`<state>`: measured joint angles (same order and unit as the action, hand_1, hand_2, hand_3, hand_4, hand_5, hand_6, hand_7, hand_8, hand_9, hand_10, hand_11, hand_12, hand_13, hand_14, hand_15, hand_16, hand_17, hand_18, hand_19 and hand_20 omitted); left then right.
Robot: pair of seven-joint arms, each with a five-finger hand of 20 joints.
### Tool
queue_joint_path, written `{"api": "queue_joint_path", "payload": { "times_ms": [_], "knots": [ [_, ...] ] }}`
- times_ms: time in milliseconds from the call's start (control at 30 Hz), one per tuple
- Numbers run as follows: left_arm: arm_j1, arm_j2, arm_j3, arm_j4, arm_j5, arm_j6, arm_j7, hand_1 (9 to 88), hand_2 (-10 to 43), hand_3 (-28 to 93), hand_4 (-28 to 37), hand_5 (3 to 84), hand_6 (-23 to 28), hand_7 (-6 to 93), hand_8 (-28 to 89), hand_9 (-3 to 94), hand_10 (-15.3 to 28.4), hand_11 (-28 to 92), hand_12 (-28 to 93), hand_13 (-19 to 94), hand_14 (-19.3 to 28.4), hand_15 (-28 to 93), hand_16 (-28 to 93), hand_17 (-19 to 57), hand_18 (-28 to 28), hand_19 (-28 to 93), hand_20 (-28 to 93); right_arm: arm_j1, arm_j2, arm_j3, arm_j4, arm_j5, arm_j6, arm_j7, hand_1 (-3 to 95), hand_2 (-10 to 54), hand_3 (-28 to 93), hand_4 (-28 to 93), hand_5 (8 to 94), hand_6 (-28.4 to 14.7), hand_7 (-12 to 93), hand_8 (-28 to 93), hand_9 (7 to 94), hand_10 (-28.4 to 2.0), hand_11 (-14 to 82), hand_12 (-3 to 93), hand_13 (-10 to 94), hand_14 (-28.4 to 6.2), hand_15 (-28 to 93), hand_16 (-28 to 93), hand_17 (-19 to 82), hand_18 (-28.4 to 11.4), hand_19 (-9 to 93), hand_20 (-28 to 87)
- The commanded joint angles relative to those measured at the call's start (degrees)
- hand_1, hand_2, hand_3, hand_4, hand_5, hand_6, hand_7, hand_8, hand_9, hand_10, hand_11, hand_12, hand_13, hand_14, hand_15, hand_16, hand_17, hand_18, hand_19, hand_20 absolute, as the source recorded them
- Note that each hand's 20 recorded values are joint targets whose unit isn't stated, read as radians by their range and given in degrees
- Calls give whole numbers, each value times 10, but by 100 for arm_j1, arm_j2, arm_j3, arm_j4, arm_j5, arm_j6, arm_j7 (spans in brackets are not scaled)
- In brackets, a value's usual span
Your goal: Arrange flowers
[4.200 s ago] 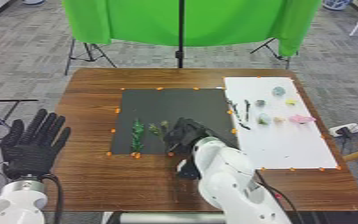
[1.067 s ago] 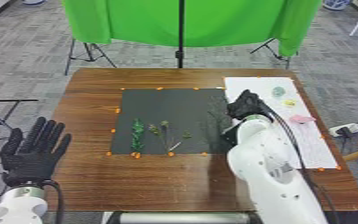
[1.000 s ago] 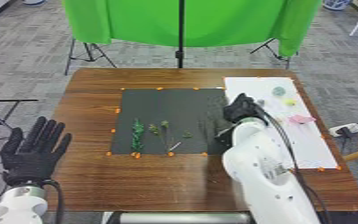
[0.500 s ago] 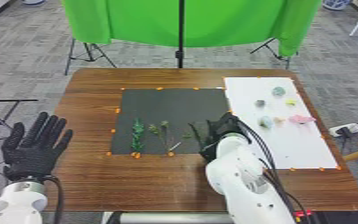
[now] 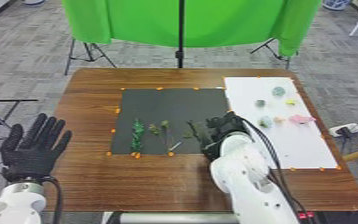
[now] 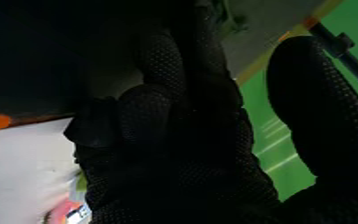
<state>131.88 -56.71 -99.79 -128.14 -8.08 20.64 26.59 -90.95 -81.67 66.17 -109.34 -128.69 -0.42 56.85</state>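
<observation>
My right hand (image 5: pixel 227 131) is over the black board's right edge, its fingers loosely open. Just to its left a dark stem (image 5: pixel 193 129) lies on the black board (image 5: pixel 162 102). Farther left are a leafy green stem (image 5: pixel 137 135), small green sprigs (image 5: pixel 165 128) and a pale stick (image 5: pixel 175 146). On the white board (image 5: pixel 304 150) lie a pink flower (image 5: pixel 302 119), a yellow one (image 5: pixel 290 102) and several pale green or grey ones. In the right wrist view, the thumb of my right hand (image 6: pixel 193 165) stands apart from the fingers, and something green (image 6: pixel 233 19) shows beyond them. My left hand (image 5: pixel 30 154) is open, palm up.
Orange markers (image 5: pixel 113 131) line both boards on the brown table (image 5: pixel 158 180). A green cloth (image 5: pixel 189 25) on a stand is behind the far edge. My right arm (image 5: pixel 242 175) crosses the near right part of the table, with dark cables along it.
My right hand went from the black board to the white board, then came back left and nearer. Dark stems have left the white board; one now lies on the black board.
</observation>
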Motion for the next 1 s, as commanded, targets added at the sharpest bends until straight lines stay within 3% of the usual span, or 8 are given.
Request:
{"api": "queue_joint_path", "payload": {
  "times_ms": [33,267,400,500,700,767,867,1000],
  "knots": [
    [190,-112,-57,-39,37,-41,105,256,130,771,-283,459,92,137,-112,399,143,202,92,312,130,225,-36,-57,135,323,121,-411,888,577,-533,-916,130,-2072,328,-34,793,-205,768,-68,294,-85,632,-232,483,300,534,-219,823,346,272,-282,885,611],
    [217,-161,-52,-50,24,-43,123,255,129,772,-283,458,92,135,-112,398,143,201,92,311,130,223,-37,-57,134,323,121,-458,1489,1193,-372,-1693,-42,-3152,358,-68,805,-237,721,-53,276,-5,614,-203,442,278,492,-192,800,357,235,-239,836,613],
    [241,-167,-54,-54,22,-51,129,255,129,772,-283,458,92,136,-111,398,143,201,92,311,130,223,-37,-57,134,323,121,-385,1695,1216,-210,-2060,-628,-2905,373,-94,830,-261,643,-38,203,-117,570,-171,283,210,433,-182,773,318,208,-221,816,612],
    [226,-174,-61,-52,33,-45,125,255,129,772,-283,457,91,136,-112,398,143,200,91,311,130,222,-37,-57,134,322,121,-515,1852,1268,-208,-2116,-866,-2701,379,-95,825,-279,602,-39,159,-112,549,-163,205,194,411,-182,732,278,202,-224,809,609],
    [250,-181,-70,-52,32,20,142,255,129,772,-283,458,91,137,-112,398,144,201,92,312,130,222,-37,-56,134,322,121,-606,1861,1211,-57,-2305,-963,-2479,380,-95,778,-282,593,-45,143,-110,553,-168,197,193,432,-180,729,264,215,-234,815,608],
    [230,-197,-58,-54,121,51,75,255,130,772,-283,458,91,137,-112,398,144,201,92,311,130,222,-36,-56,134,322,121,-592,1888,1127,55,-2364,-872,-2385,403,-95,739,-282,593,-46,139,-107,561,-169,201,195,441,-179,740,271,220,-237,819,607],
    [215,-179,-40,-54,437,111,12,256,130,771,-283,458,92,137,-112,398,144,201,92,310,131,223,-37,-56,134,321,121,-562,1936,1026,246,-2523,-855,-2424,489,-95,649,-283,604,-40,146,-109,578,-161,215,195,443,-179,742,277,222,-239,820,603],
    [209,-179,-67,-50,391,117,6,256,131,772,-283,458,92,137,-112,396,144,200,91,309,131,222,-37,-56,134,320,120,-473,2006,863,533,-2669,-736,-2521,557,-95,640,-283,635,-22,163,-119,627,-148,263,203,467,-171,765,300,231,-239,824,602]
  ]
}}
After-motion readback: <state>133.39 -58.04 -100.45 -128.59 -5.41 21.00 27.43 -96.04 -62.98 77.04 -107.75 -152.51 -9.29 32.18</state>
